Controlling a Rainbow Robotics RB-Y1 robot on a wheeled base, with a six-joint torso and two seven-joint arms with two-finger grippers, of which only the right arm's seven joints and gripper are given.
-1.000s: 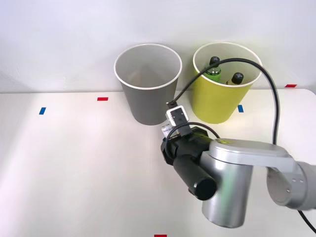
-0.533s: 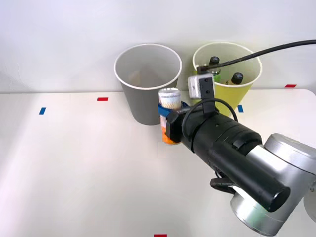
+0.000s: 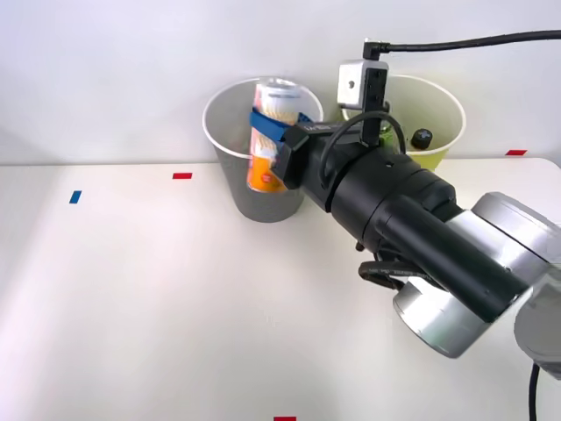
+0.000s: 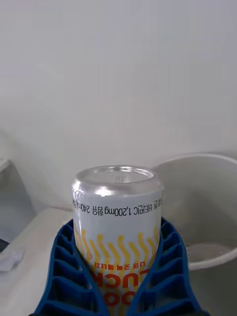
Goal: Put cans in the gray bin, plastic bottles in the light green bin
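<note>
The right tool [image 3: 273, 132] grips the orange-and-white can [image 3: 267, 132] upright, just in front of the gray bin, not yet over its mouth.

Plain white wall [image 3: 131, 53] behind a white table [image 3: 131, 289] with tape marks.

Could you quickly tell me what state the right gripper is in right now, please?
Right gripper: closed on the orange and white can, held in the air at the gray bin.
</note>
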